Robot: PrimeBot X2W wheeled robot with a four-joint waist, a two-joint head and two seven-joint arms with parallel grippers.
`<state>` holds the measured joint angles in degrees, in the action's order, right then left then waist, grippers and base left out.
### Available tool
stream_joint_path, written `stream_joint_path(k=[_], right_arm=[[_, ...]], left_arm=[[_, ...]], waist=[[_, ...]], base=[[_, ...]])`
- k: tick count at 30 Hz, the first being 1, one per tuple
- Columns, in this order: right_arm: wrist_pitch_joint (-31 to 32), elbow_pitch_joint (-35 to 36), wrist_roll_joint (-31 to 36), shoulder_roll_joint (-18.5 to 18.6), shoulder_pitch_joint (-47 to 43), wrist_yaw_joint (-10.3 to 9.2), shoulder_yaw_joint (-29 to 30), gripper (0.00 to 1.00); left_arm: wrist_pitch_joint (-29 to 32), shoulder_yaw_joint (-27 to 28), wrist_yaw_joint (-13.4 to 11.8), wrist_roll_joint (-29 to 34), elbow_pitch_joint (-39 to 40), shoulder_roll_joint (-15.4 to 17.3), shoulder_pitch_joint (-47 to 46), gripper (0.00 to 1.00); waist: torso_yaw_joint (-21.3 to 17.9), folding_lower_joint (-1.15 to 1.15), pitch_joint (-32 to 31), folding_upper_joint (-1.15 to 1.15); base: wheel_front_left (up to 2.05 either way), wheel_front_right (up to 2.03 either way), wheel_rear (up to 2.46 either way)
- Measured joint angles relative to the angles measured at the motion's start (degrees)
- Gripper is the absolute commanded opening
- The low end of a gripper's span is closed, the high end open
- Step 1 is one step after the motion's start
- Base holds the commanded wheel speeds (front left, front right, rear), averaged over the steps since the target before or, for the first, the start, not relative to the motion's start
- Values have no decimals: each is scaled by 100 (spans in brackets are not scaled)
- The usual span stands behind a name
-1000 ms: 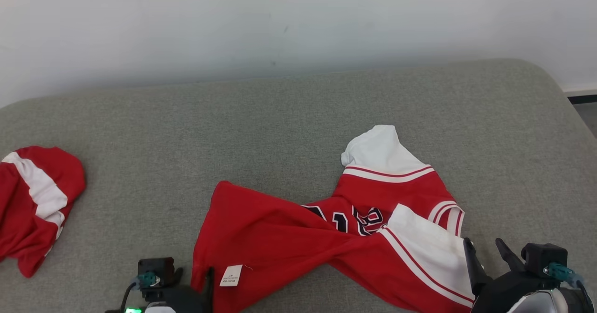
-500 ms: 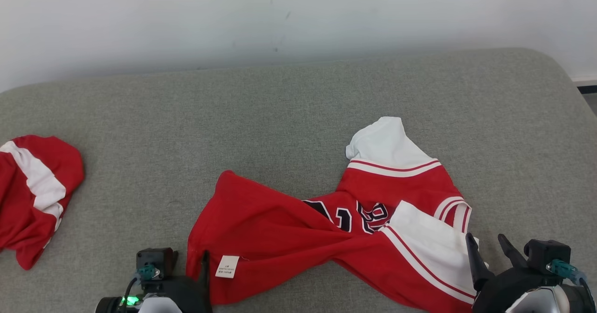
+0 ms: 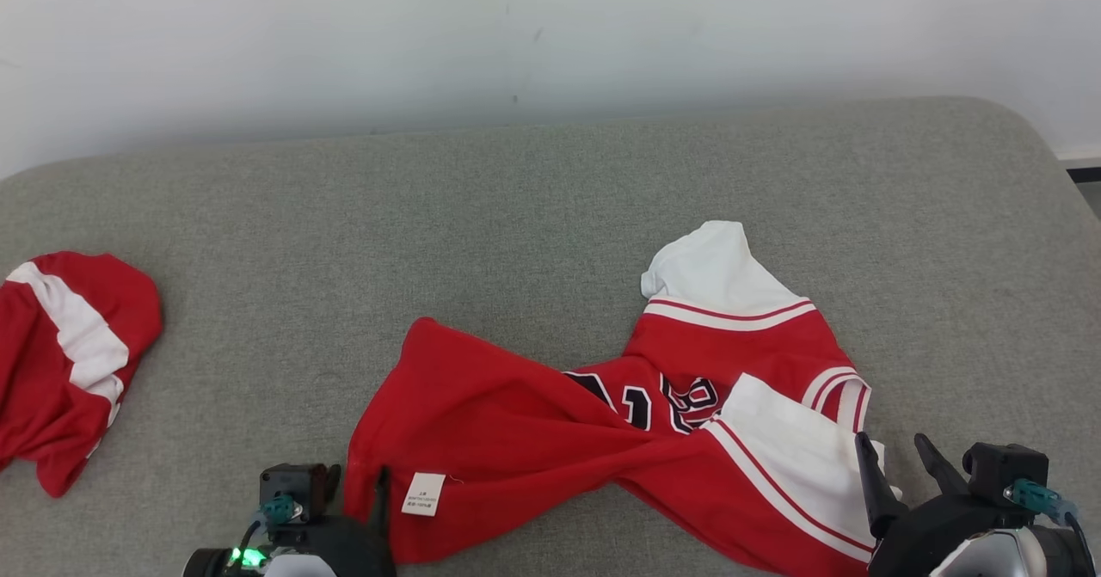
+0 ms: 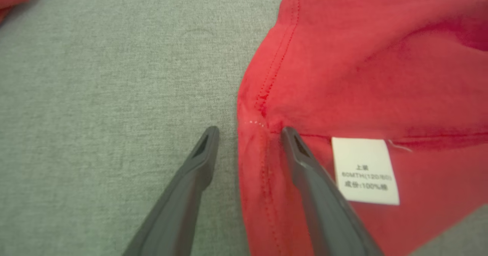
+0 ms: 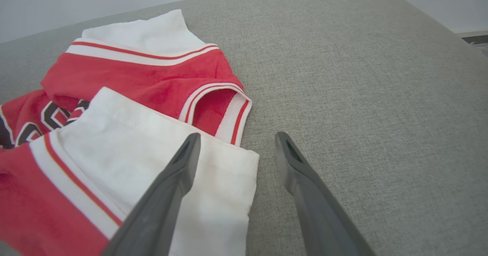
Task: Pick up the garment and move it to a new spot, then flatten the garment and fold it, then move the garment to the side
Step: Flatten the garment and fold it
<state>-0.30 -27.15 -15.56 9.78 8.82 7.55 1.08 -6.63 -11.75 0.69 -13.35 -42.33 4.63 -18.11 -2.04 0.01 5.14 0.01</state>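
The garment (image 3: 602,439), a red top with white sleeves and dark lettering, lies crumpled on the grey cushion right of centre. My left gripper (image 3: 357,482) is open at the garment's lower-left hem corner. In the left wrist view the left gripper (image 4: 249,130) straddles the stitched hem of the garment (image 4: 362,76), one finger over red cloth, the other over bare cushion, beside a white label (image 4: 365,170). My right gripper (image 3: 890,444) is open at the white sleeve. In the right wrist view the right gripper (image 5: 237,135) has the sleeve's edge (image 5: 228,172) between its fingers.
A second red and white garment (image 3: 69,362) lies bunched at the far left of the grey cushion (image 3: 516,216). A pale wall runs behind it. The cushion's rounded right edge (image 3: 1054,164) drops off near a dark strip of floor.
The head view has shifted a little. The garment lies as before, and both grippers stay at its lower corners.
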Motion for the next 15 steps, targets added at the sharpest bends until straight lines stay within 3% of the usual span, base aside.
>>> stream_joint_path(k=[1, 2, 3, 4, 5, 15], right_arm=[[1, -4, -1, 0, 6, 0, -11, 100], [1, -13, -7, 0, 20, 0, -19, 100], [0, -20, -8, 2, 27, 0, -19, 100], [0, -25, -9, 5, 30, 0, -15, 100], [-1, -30, -16, 8, 31, 0, -15, 100], [87, -58, -54, 48, 4, 0, 111, 100]], left_arm=[[-7, -3, -13, -1, -3, -1, -5, 74], [-55, -14, -12, -15, -9, -10, -14, 49], [-90, -18, -12, -21, -9, -12, -18, 44], [-105, -22, -10, -29, -10, -13, -21, 11], [-157, -29, -10, -29, -7, -13, -21, 0], [-703, -56, -109, -31, 579, -19, 20, 0]], waist=[[-6, 0, -4, 0], [-16, 0, -14, 0], [-20, 0, -18, 0], [-21, 0, -23, 0], [-21, 0, -29, 0], [63, -1, 25, 0]], base=[[0, 0, 0], [0, 0, 0], [0, 0, 0], [0, 0, 0], [0, 0, 0], [0, 0, 0]])
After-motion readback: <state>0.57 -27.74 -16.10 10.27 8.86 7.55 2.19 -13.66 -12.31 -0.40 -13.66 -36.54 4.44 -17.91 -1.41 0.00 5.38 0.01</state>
